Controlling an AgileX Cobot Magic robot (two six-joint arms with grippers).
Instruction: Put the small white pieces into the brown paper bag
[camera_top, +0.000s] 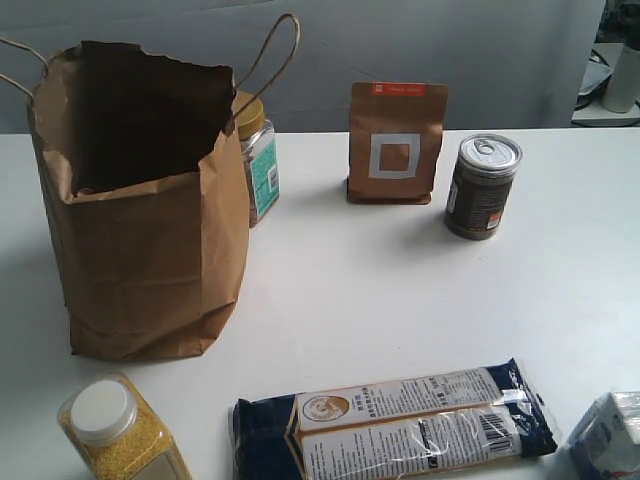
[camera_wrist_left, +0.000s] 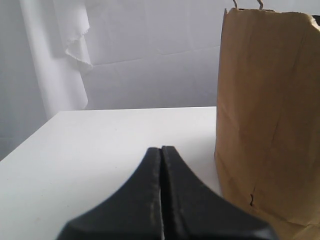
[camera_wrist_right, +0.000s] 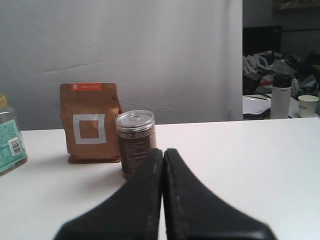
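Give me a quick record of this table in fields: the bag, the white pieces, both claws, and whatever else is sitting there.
bag: brown paper bag, upright, mouth open, on the left of the exterior view
small white pieces: none visible in any view
left claw: shut, holding nothing, the bag close by
right claw: shut, holding nothing, pointing toward the tin can and brown pouch
behind bag: yellow-lidded jar, partly hidden
front edge: white-capped grain jar, long dark packet, blue-white pack

Left gripper (camera_wrist_left: 161, 150) closed, empty; right gripper (camera_wrist_right: 163, 151) likewise.
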